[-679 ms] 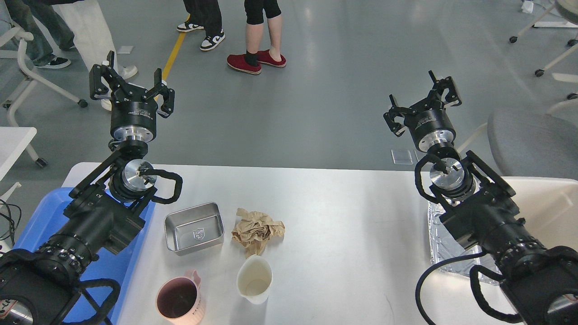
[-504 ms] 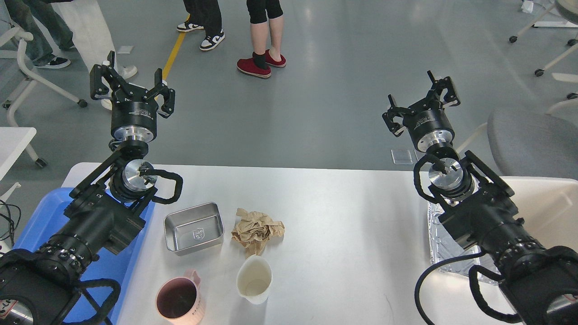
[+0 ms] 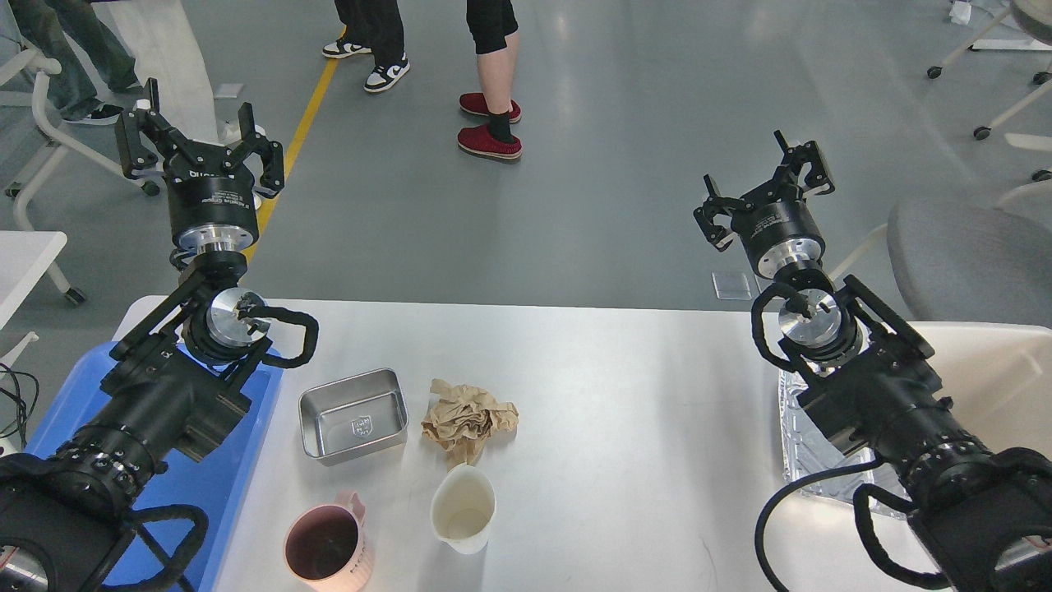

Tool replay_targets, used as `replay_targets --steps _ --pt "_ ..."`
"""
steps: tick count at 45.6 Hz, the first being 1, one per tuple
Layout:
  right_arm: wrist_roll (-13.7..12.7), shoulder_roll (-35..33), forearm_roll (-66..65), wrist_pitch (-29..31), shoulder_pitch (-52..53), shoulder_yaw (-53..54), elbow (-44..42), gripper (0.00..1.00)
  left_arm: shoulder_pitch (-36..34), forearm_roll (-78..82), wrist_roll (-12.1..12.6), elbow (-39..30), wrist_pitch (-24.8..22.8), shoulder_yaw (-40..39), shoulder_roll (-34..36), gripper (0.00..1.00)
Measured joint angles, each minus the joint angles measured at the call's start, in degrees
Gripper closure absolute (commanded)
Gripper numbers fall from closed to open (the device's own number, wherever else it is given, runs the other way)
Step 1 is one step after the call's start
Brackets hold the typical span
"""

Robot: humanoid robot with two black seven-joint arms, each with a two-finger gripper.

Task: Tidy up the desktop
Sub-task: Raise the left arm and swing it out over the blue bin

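Grey floor lies beyond the desktop [image 3: 625, 395], which spreads below and nearer than both raised grippers. The left gripper [image 3: 200, 140] and right gripper [image 3: 763, 187] hang past its far edge, jaws spread, holding nothing. On it sit a steel tray [image 3: 353, 415], crumpled brown paper [image 3: 467, 421], a white cup [image 3: 463, 507] and a pink mug [image 3: 323, 547].
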Motion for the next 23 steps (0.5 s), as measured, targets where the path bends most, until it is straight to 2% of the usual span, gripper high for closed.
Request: replay_targets --steps 12,23 --pt "0.00 -0.02 0.00 -0.28 0.42 -0.27 -0.72 0.00 0.75 7.95 0.39 0.23 -1.54 0.93 3.54 0.03" --pt "0.00 0.04 0.00 -0.29 0.11 -0.30 -0.88 0.00 0.79 10.90 0.45 0.41 -1.69 -0.14 3.66 0.03"
